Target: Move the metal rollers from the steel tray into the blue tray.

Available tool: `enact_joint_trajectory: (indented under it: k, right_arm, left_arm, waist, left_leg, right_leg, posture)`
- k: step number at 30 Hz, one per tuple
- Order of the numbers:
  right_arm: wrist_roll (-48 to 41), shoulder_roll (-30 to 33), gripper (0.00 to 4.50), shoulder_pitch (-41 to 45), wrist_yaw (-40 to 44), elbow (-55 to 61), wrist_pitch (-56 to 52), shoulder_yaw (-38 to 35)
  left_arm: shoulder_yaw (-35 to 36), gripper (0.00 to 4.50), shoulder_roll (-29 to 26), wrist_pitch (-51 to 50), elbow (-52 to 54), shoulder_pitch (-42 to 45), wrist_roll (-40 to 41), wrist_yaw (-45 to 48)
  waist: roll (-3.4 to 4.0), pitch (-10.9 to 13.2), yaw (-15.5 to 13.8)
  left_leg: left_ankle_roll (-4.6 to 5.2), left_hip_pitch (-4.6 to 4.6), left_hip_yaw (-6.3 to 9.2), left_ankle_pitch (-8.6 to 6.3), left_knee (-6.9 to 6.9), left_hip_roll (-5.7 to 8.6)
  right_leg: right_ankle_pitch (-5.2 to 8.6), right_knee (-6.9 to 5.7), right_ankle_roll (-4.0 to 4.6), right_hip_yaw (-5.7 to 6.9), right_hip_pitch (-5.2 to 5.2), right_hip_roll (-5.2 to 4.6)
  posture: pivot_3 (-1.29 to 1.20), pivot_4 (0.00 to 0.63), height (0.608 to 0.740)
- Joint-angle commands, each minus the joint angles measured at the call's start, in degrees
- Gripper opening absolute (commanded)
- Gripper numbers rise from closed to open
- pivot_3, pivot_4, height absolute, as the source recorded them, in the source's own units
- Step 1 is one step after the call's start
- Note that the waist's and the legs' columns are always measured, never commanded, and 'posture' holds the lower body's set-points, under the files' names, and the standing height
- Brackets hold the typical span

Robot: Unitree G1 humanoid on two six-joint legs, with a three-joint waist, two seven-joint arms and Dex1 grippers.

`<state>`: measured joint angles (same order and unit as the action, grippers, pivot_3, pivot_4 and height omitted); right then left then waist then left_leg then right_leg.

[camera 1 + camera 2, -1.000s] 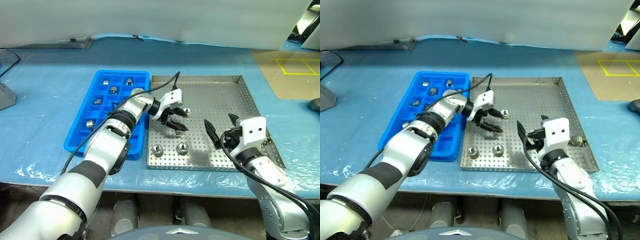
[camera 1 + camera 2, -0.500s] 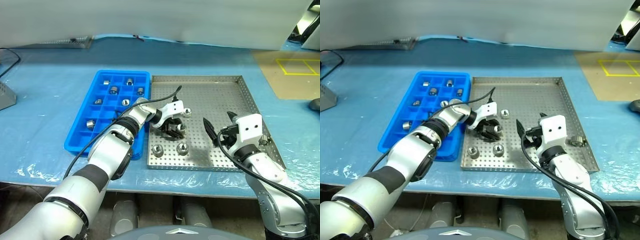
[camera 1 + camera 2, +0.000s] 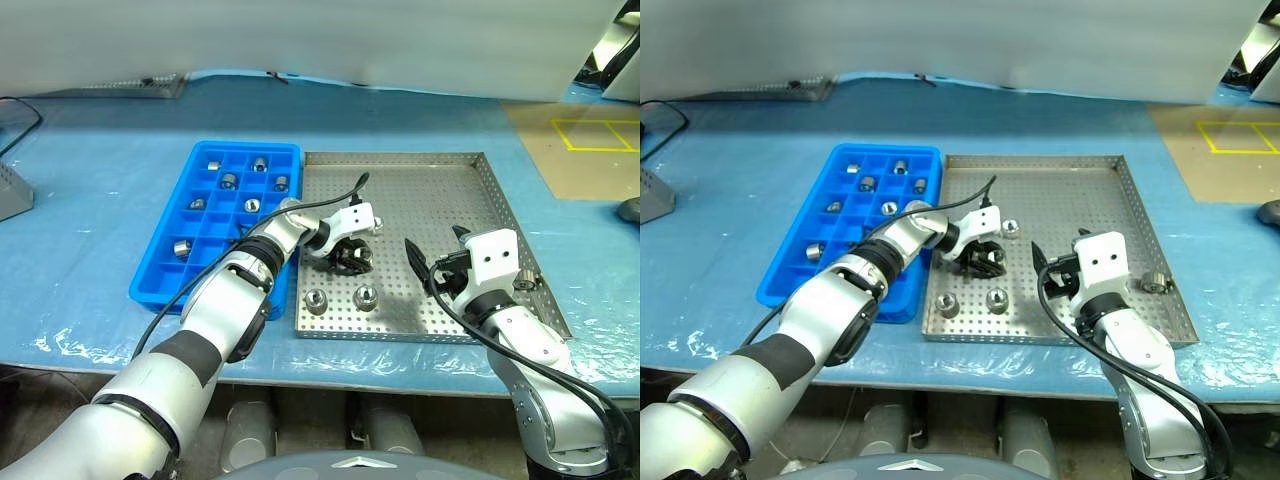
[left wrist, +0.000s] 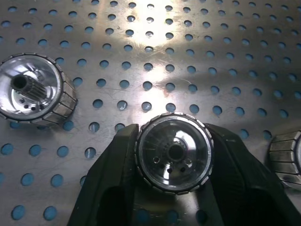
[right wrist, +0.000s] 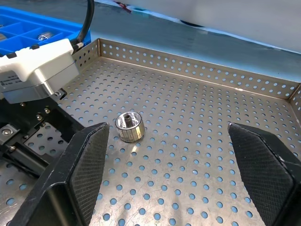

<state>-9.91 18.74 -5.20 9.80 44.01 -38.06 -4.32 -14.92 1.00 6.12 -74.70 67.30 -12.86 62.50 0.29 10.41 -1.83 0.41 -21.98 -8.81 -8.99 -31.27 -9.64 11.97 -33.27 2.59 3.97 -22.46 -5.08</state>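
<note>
Blue-covered bench, steel tray [image 3: 440,160] mostly bare, left tool [image 4: 172,155] clamped on roller [image 4: 173,151] mid-tray, right tool [image 5: 181,174] spread apart.

Small shiny rollers [image 4: 174,151] with dark middle holes, scattered on the flat steel tray [image 3: 440,190] full of little holes. One roller squeezed between two black fingers [image 4: 120,179]. More rollers sitting in squares of the blue tray [image 3: 165,275] beside it.

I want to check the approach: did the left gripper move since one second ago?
Yes. The left gripper came down onto the steel tray floor, and its fingers now flank a metal roller.
</note>
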Motion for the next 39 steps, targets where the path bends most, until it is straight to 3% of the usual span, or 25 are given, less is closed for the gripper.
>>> enact_joint_trajectory:
  k: [1, 5, 13, 17, 21, 27, 32, 39]
  right_arm:
    - [0.16, 0.17, 4.21, 1.17, 0.21, 1.25, 0.64, -0.22]
    - [-1.16, 0.21, 4.21, 1.97, 1.57, 0.63, 0.62, -0.27]
    - [-12.83, 3.39, 4.21, 2.23, 11.73, 1.67, -3.56, -2.43]
    - [-17.56, 7.69, 4.21, 7.53, 16.38, -2.16, -5.4, -5.05]
    - [-19.82, 9.87, 4.21, 15.15, 21.09, -8.63, -5.03, -2.6]
    - [-20.92, 8.44, 4.21, 25.43, 28.0, -17.59, -3.85, 5.17]
    - [-16.92, 6.78, 4.21, 33.97, 32.32, -29.42, 1.83, 10.16]
    - [-14.23, 5.31, 4.21, 36.68, 36.27, -34.69, 6.11, 13.8]
  left_arm:
    - [0.84, 1.73, -0.23, 0.03, 0.04, 0.19, 0.37, 1.33]
    - [1.93, 1.73, -0.69, 0.65, 0.59, 0.15, 1.61, 3.11]
    - [8.28, 1.73, -4.64, 0.99, 5.35, 1.67, 8.88, 13.68]
    - [11.34, 1.73, -10.21, -2.24, 11.24, 0.23, 12.89, 17.29]
    - [13.07, 1.73, -16.53, -7.13, 21.2, -5.62, 15.23, 16.34]
    - [18.11, 1.73, -23.23, -19.87, 42.73, -18.9, 20.01, 7.04]
    - [22.41, 1.73, -23.22, -24.49, 55.12, -27.83, 21.74, -6.56]
    - [23.84, 1.73, -18.42, -22.13, 51.44, -28.66, 21.04, -22.34]
  waist:
    - [0.0, 0.0, 0.02]
    - [0.0, 0.0, 0.02]
    - [0.0, 0.01, -0.56]
    - [-0.02, 0.02, -0.67]
    - [0.02, 0.0, -1.13]
    - [0.04, -0.01, -3.86]
    - [0.06, 0.0, -7.38]
    - [0.05, 0.0, -12.25]
  left_leg:
    - [0.01, 0.0, 0.0, -0.01, 0.0, 0.0]
    - [0.03, -0.02, 0.0, -0.02, 0.0, 0.0]
    - [0.22, -0.05, 0.0, 0.07, 0.05, -0.01]
    - [0.22, -0.05, 0.01, 0.07, 0.01, -0.01]
    - [-0.04, 0.04, 0.05, 0.04, 0.06, -0.08]
    - [-0.03, -0.35, 0.15, 0.23, 0.08, -0.25]
    - [-0.24, -0.72, 0.28, 0.27, 0.01, -0.32]
    - [-0.37, -0.89, 0.33, 0.24, -0.1, -0.32]
  right_leg:
    - [0.0, 0.01, 0.0, 0.0, 0.0, 0.0]
    - [0.0, 0.03, 0.0, 0.01, 0.0, 0.0]
    - [-0.01, 0.07, 0.02, 0.02, -0.01, -0.01]
    - [-0.04, 0.05, 0.08, 0.05, -0.02, -0.03]
    - [-0.05, -0.02, 0.15, 0.18, 0.03, -0.02]
    - [0.16, -0.48, 0.52, 0.46, -0.5, -0.04]
    - [0.22, -0.61, 0.61, 0.66, -0.78, -0.05]
    - [0.21, -0.64, 0.59, 0.68, -0.79, -0.06]
  posture:
    - [-0.31, 0.15, 0.74]
    - [-0.29, 0.15, 0.74]
    - [-0.19, 0.15, 0.74]
    - [-0.09, 0.15, 0.74]
    - [0.06, 0.15, 0.74]
    - [0.29, 0.15, 0.74]
    - [0.41, 0.15, 0.74]
    - [0.47, 0.15, 0.74]
